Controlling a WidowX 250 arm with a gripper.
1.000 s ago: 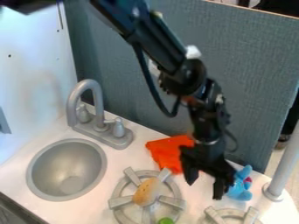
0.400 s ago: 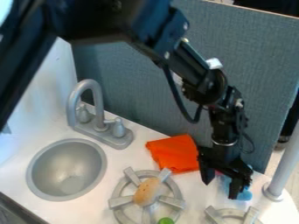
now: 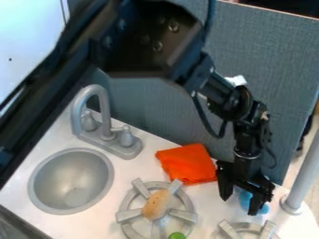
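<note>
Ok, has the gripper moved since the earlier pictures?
Yes. The gripper has moved toward the picture's right, away from the orange cloth and closer to the grey pole; part of the blue toy shows between its fingers.

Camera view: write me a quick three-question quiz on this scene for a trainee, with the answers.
1. True or false: the orange cloth lies between the faucet and the gripper.
2. Multiple choice: which thing is the gripper nearest to?
A) the sink
B) the blue toy
C) the green object
3. Fill in: the tan piece of food rests on a ____.

Key: 1. True. 2. B. 3. Burner.
</note>
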